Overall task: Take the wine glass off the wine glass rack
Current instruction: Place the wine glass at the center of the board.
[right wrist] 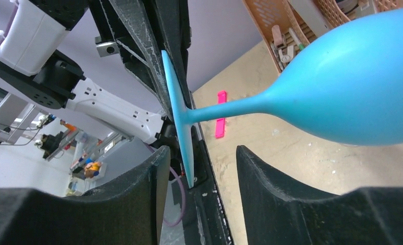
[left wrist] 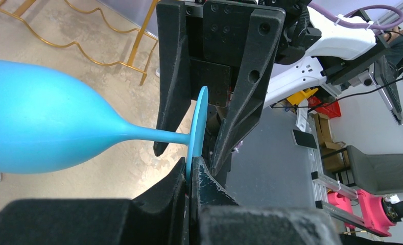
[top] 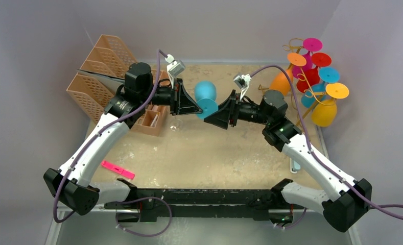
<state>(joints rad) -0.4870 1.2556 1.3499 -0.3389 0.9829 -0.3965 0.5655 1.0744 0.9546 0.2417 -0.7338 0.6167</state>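
The top view looks down from high behind the near edge over the whole desk (top: 204,153). The close wrist views face each other along the left gripper (left wrist: 190,171) and right gripper (right wrist: 202,153); all share the wine glass (top: 205,89).

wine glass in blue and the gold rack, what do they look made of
wine glass: looks like matte opaque plastic, though painted glass isn't ruled out; even blue colour, soft dull sheen, nothing shows through.
wine glass rack: seemingly thin metal wire with a gold finish; narrow bent rods, slightly glossy.
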